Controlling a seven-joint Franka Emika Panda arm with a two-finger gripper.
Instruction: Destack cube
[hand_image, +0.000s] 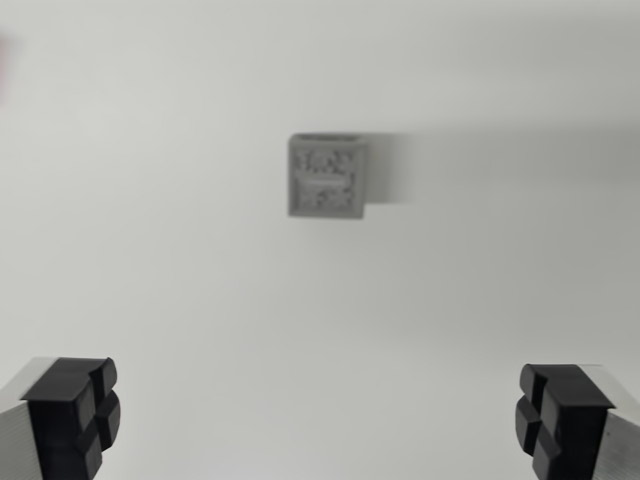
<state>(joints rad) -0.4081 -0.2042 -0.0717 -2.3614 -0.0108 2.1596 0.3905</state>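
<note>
A grey cube (326, 177) with a speckled patterned top face lies on the white surface, a little above the middle of the wrist view. It looks blurred, and I cannot tell whether it is one cube or a stack. My gripper (320, 415) is open, with one black fingertip (78, 415) at the bottom left and the other at the bottom right. The cube lies far beyond the fingertips, roughly centred between them, and nothing is held.
The white surface (200, 300) fills almost the whole view. A faint pink blur (5, 65) shows at the wrist view's left edge near the top. A soft grey shadow (480, 150) stretches from the cube toward the wrist view's right.
</note>
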